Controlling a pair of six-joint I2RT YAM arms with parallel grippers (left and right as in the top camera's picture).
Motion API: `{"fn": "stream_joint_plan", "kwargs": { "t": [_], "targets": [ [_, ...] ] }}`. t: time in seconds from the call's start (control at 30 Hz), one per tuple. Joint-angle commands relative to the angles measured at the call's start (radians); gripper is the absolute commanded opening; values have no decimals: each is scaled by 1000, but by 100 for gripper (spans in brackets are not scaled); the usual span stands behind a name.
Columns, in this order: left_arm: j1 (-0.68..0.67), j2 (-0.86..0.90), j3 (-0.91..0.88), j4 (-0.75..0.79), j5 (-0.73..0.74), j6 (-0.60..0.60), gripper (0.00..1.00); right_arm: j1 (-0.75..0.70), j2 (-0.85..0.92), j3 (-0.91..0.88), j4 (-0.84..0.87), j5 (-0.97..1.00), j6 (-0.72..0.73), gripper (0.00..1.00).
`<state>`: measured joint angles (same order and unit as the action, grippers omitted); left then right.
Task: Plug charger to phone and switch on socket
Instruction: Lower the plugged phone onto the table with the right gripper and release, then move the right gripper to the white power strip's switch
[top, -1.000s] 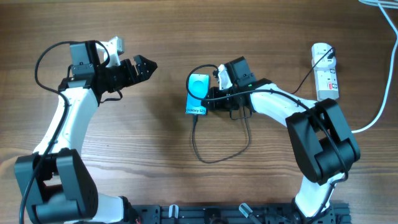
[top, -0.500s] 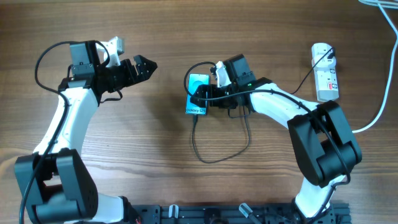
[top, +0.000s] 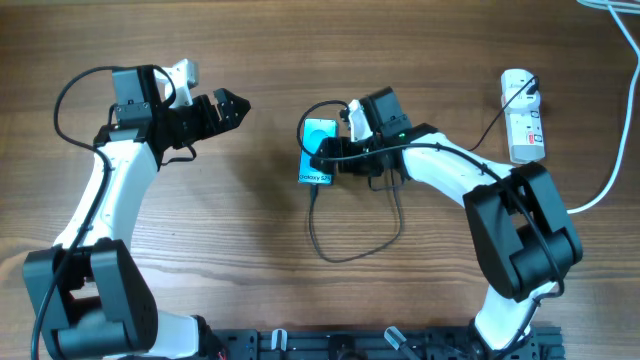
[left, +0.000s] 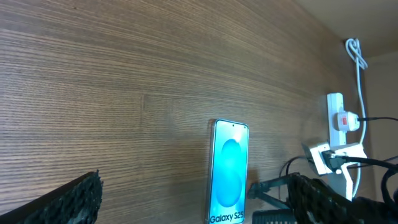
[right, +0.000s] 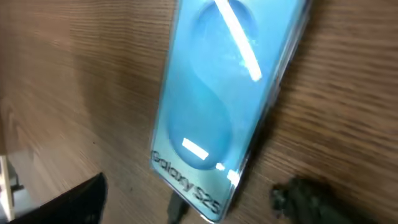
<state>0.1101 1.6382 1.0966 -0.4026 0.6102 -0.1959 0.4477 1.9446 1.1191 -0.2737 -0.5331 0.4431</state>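
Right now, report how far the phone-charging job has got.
Done, it seems: the charger's plug tip sits at the Galaxy phone's lower end, apparently inserted. In hand: nothing is gripped; the right gripper hovers open over the phone, and the left gripper hangs open away to the side. Left: pressing the red switch on the white power strip; whether it is already on cannot be told.

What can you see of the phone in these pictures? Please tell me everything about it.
The phone is a thin, flat rectangle with a glossy turquoise screen that reflects a streak of light; dark text reading Galaxy S25 runs along one short end. It lies face up on the wooden table, near the middle, text end toward the robot. The charger, a thin black cable, meets that end with its small tip, seemingly plugged in.
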Motion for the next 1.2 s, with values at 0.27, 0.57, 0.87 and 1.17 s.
{"fn": "stream_joint_plan", "kwargs": {
  "t": [0.27, 0.57, 0.87, 1.17],
  "targets": [
    [-2, -6, -1, 3, -11, 9, 100, -72, -262, -21, -107, -967, -548, 91],
    [-2, -6, -1, 3, -11, 9, 100, -89, -285, -22, -399, -1053, -793, 96],
    [-2, -6, -1, 3, -11, 9, 100, -132, -454, -21, -731, -807, -940, 100],
    [-2, -6, -1, 3, -11, 9, 100, -341, -784, -21, -770, -293, -462, 100]
  ]
}}
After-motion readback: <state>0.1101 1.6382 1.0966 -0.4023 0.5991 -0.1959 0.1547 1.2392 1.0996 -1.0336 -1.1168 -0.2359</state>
